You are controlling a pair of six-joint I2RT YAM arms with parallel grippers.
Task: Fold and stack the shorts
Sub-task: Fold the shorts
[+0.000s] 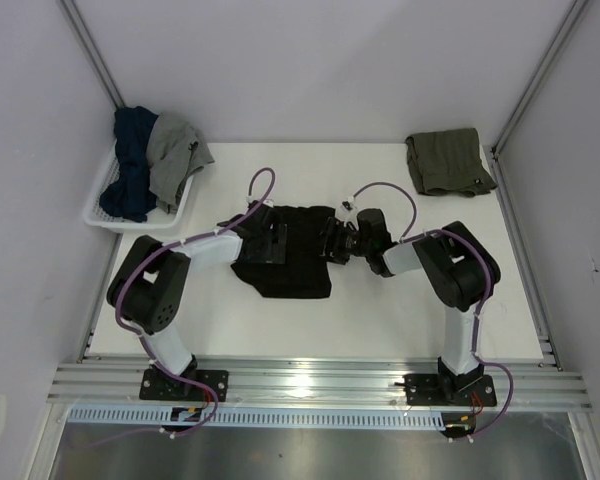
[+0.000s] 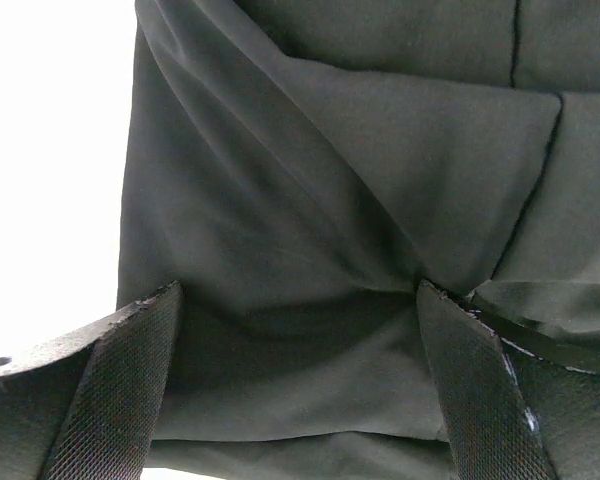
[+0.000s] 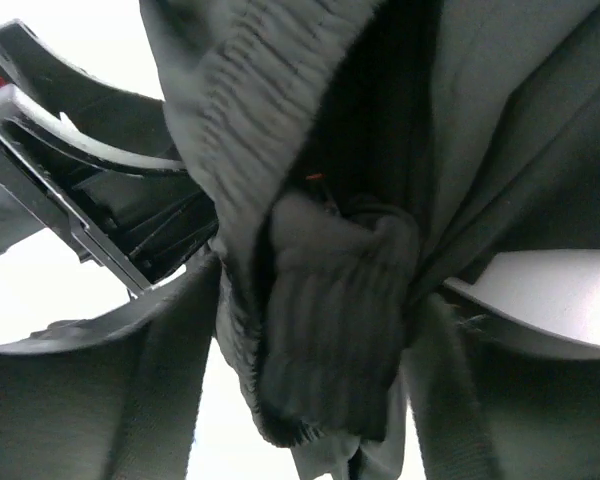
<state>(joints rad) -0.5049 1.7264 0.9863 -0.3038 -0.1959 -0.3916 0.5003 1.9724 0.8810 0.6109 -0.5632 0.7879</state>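
Between the right jaws sits a bunched fold of ribbed elastic waistband from the black shorts (image 3: 330, 330). The cloth fills the gap and brushes both inner faces, but I cannot tell whether the jaws are actually pinching it or only standing around it. They come in low from the right, at the right-hand edge of the garment.

Over on the other side, the left jaws are spread wide. Smooth black fabric lies flat between and beneath them, creased into a few soft ridges with a seam line running across, and nothing is gripped. They hover over the upper left part of the same pair.

From above, the black shorts (image 1: 280, 262) lie rumpled in the middle of the white surface (image 1: 380, 310), with the left arm (image 1: 210, 250) and the right arm (image 1: 410, 255) reaching in from either side. Purple cables (image 1: 263, 180) loop up over each wrist.

Well apart, at the far right corner, the olive-green shorts (image 1: 448, 162) lie folded into a neat block. At the far left corner a white basket (image 1: 100, 215) holds a dark blue garment (image 1: 132, 165) and a grey garment (image 1: 175, 155), both draped over its rim. An aluminium rail (image 1: 310, 385) runs along the near edge, carrying both arm bases.
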